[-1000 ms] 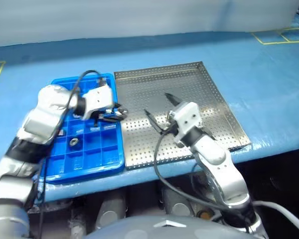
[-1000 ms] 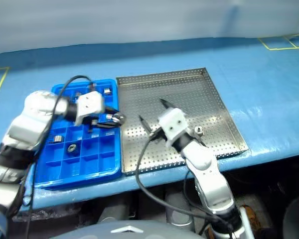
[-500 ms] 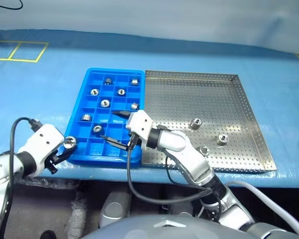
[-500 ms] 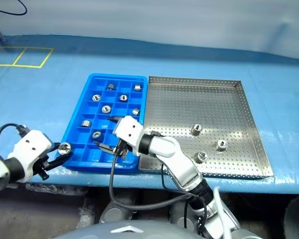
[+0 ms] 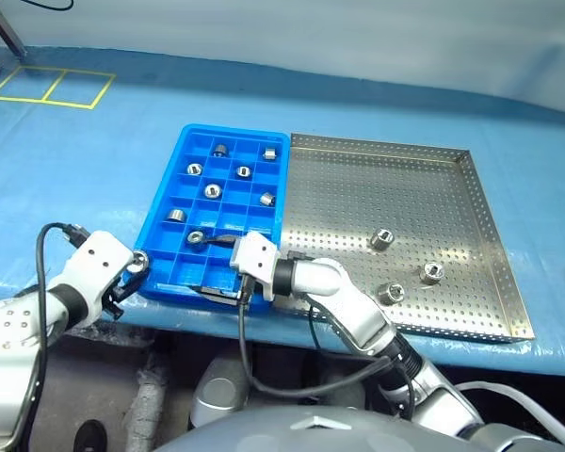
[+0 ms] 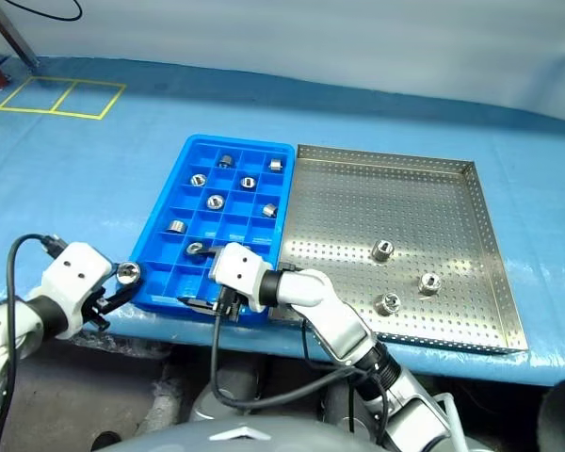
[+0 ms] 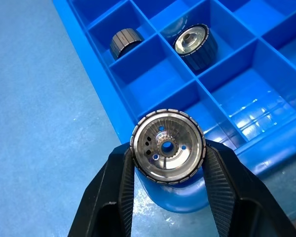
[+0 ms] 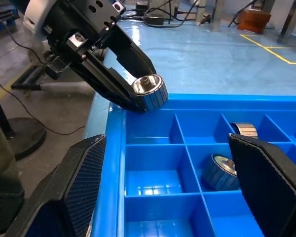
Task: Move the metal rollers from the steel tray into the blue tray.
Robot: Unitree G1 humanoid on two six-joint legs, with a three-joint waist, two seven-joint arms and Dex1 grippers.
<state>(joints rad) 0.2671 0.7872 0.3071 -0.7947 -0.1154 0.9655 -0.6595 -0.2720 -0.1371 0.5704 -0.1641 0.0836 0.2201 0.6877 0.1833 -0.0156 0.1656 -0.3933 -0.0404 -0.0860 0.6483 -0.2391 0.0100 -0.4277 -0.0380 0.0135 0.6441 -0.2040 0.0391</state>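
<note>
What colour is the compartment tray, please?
Bright blue; the blue tray shows best in the left wrist view.

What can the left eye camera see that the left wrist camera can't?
Left eye view alone: the steel tray with three metal rollers left on it, and the open right gripper over the blue tray's near edge.

Left wrist view alone: the held roller's face up close, with tiny holes and a toothed centre hole.

Both: the blue tray, rollers in its compartments, and the left gripper pinching one roller beside the tray's near corner.

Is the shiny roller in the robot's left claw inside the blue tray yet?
Not yet. The left gripper pinches the roller at the blue tray's near corner rim, above it, not down in a compartment.
</note>
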